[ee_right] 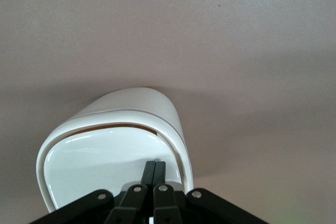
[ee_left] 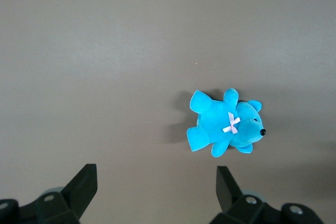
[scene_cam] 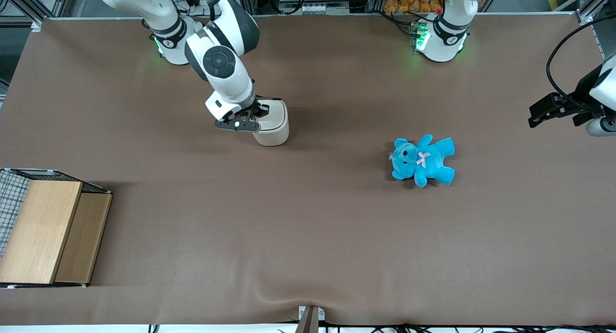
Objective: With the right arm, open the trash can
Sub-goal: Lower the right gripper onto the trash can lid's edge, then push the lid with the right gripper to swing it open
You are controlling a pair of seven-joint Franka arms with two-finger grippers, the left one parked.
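Observation:
The trash can (scene_cam: 273, 127) is a small cream-white bin standing on the brown table, near the right arm's (scene_cam: 219, 58) base. Its glossy lid (ee_right: 100, 158) sits slightly ajar, and a thin tan slit shows along one edge of the rim. My gripper (scene_cam: 255, 112) hangs directly over the can's top. In the right wrist view the gripper (ee_right: 155, 167) is shut, its two dark fingers pressed together with nothing between them, and their tips rest against the lid close to the rim.
A blue teddy (scene_cam: 422, 160) lies on the table toward the parked arm's end, also seen as the teddy (ee_left: 226, 124) in the left wrist view. A wooden box with wire mesh (scene_cam: 45, 229) stands at the working arm's end, nearer the front camera.

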